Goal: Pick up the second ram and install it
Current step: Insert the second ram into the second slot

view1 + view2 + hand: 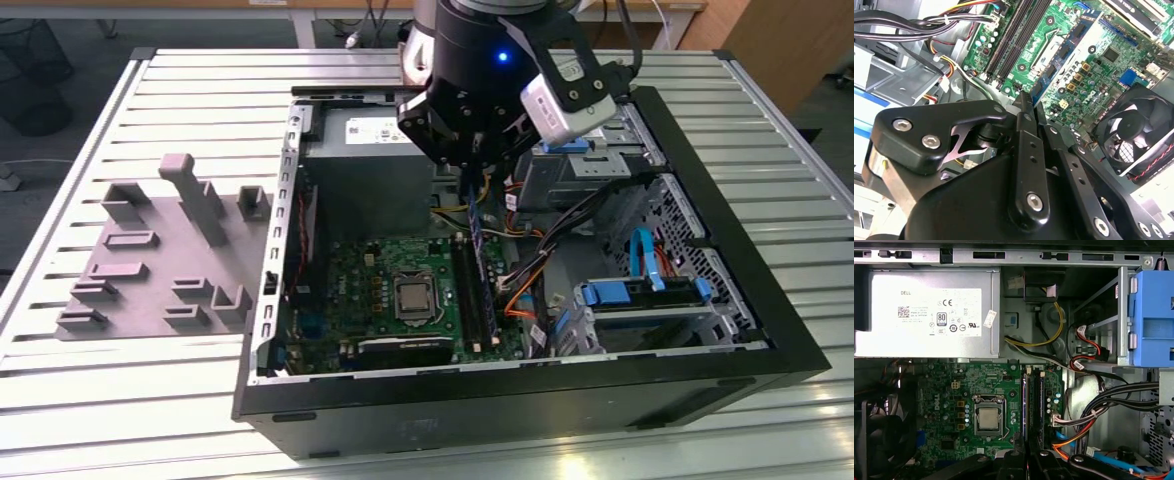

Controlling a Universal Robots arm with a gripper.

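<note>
In the exterior view my gripper (474, 178) hangs inside the open computer case (534, 395), above the far end of the long black memory slots (470, 290). It is shut on the second ram (478, 212), a thin dark stick held edge-on and pointing down toward the slots. The black fingers (1024, 130) are pressed close together in the second wrist view, over the green motherboard (1094, 65). In the first wrist view the gripper (1027, 462) lines up with the slots (1032, 405). Most of the ram is in plain sight beyond the fingers in the second wrist view.
A grey power supply (929, 315) lies beyond the slots, the processor socket (990, 418) beside them. Bundled cables (1104, 405) and a blue drive bracket (1154, 320) crowd the other side. A black fan (1139, 135) sits by the board. A grey fixture (160, 260) stands at the exterior view's left.
</note>
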